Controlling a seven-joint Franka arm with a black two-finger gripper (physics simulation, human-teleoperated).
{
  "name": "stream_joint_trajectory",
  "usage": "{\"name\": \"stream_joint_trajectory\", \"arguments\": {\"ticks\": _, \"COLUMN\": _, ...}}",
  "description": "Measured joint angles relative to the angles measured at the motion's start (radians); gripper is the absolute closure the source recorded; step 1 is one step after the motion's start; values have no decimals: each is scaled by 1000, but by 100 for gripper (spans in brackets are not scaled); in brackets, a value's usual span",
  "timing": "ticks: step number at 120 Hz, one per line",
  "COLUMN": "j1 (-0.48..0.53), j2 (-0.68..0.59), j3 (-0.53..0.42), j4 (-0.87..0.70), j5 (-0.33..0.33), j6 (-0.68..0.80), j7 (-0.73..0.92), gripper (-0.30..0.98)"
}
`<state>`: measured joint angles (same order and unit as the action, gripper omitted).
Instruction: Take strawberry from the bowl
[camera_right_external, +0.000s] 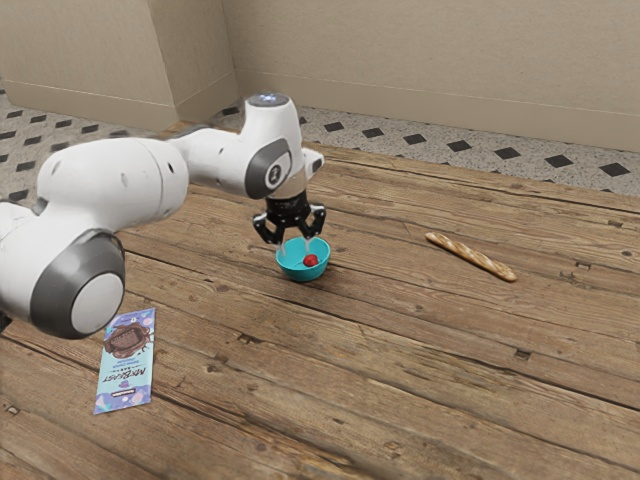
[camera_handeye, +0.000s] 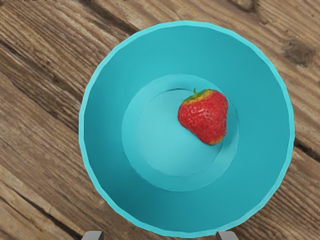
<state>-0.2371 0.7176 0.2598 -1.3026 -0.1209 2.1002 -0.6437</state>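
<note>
The black gripper (camera_right_external: 296, 246) is over the turquoise bowl (camera_right_external: 300, 274) in the exterior view, its fingers spread apart with nothing held. A red strawberry (camera_right_external: 311, 261) lies inside that bowl. From above, the wrist view has the round bowl (camera_handeye: 107, 165) standing upright on the wood, with the strawberry (camera_handeye: 206, 119) on its floor, off centre, green stem end visible. Two grey fingertips of the open gripper (camera_handeye: 159, 235) appear wide apart at the lower edge there, and neither touches the strawberry.
Toward the exterior view's right, a long baguette (camera_right_external: 470, 257) lies on the wooden table (camera_right_external: 420, 350). A purple and blue chocolate bar packet (camera_right_external: 126, 362) lies flat at the exterior view's lower left, below the arm.
</note>
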Motion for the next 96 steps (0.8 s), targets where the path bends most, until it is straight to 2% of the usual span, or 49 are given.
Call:
{"name": "stream_joint_trajectory", "arguments": {"ticks": 28, "j1": 29, "j2": 141, "j3": -5, "j4": 167, "j5": -2, "j6": 29, "j7": -35, "gripper": 46}}
{"name": "stream_joint_trajectory", "arguments": {"ticks": 54, "j1": 86, "j2": 228, "j3": -37, "j4": 243, "j5": -42, "j6": 69, "j7": -50, "gripper": 46}}
{"name": "stream_joint_trajectory", "arguments": {"ticks": 96, "j1": 96, "j2": 257, "j3": -56, "j4": 253, "j5": -56, "j6": 100, "j7": -63, "gripper": 46}}
